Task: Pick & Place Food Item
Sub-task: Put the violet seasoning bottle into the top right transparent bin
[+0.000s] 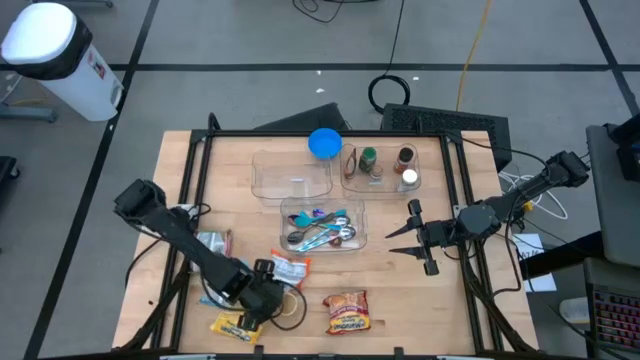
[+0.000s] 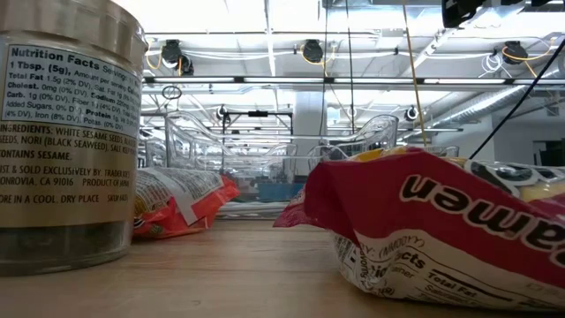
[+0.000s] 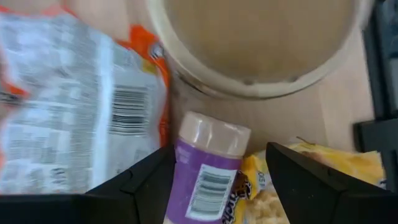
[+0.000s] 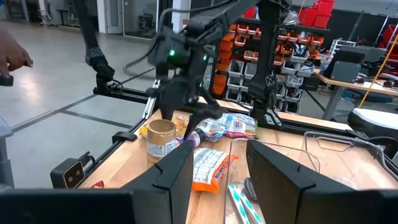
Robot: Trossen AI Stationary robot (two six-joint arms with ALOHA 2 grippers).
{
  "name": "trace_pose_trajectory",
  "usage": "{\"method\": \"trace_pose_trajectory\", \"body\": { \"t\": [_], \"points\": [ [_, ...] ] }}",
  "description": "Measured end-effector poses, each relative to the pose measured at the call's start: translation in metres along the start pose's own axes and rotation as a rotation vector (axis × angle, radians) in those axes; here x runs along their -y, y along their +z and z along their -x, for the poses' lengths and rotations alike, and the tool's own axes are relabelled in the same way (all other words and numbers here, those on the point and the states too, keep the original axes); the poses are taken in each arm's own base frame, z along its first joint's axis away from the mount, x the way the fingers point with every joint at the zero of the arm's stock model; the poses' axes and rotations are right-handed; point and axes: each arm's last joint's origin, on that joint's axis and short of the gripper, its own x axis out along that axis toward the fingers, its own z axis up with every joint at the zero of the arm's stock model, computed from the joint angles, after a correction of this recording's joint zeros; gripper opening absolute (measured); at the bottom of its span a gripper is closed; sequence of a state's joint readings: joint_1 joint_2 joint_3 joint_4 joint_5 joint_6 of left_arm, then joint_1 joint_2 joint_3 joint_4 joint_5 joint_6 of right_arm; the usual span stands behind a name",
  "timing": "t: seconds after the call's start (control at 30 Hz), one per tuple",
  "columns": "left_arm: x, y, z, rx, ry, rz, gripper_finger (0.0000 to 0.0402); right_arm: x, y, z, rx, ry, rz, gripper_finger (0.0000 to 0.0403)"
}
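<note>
My left gripper (image 1: 268,305) is open near the table's front edge, pointing down. Its fingers (image 3: 143,186) stand on either side of a small purple-labelled bottle (image 3: 208,177) with a beige cap, which lies on its side on the table. A round tan-lidded jar (image 3: 261,43) stands just beyond it; its label fills the low view's left (image 2: 62,132). An orange-and-white packet (image 3: 74,99) and a yellow packet (image 3: 329,165) lie on either side. A red ramen packet (image 1: 347,312) lies to the right. My right gripper (image 1: 405,238) is open and empty at the table's right. My left gripper has the purple bottle's side in line with the edge of one finger, while the other finger stands apart from it. I cannot tell whether the near finger touches the bottle.
Three clear bins stand at the table's middle: one with nothing in it (image 1: 290,175), one with spice jars (image 1: 385,170), one with spoons (image 1: 325,228). A blue lid (image 1: 323,143) lies behind them, a silver packet (image 1: 213,242) at the left. A person's hand (image 4: 12,59) shows beyond the table.
</note>
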State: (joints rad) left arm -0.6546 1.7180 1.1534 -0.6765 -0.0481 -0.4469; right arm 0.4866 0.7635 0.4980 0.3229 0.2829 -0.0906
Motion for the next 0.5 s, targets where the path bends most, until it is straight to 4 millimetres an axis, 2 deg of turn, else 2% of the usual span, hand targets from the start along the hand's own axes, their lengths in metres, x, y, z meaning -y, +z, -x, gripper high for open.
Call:
{"method": "trace_pose_trajectory", "body": {
  "t": [0.17,0.27,0.5],
  "points": [
    [0.001,-0.002,-0.025,-0.074,0.017,-0.001,0.0255,0.0,0.0,0.0,0.001,0.0,0.0,0.0139],
    [-0.001,-0.002,-0.032,-0.088,0.043,0.011,0.0255,0.0,0.0,0.0,0.001,0.0,0.0,0.0139],
    [-0.01,0.0,-0.032,-0.096,0.055,0.021,0.0246,0.0,0.0,0.0,0.001,0.0,0.0,0.0139]
  ]
}}
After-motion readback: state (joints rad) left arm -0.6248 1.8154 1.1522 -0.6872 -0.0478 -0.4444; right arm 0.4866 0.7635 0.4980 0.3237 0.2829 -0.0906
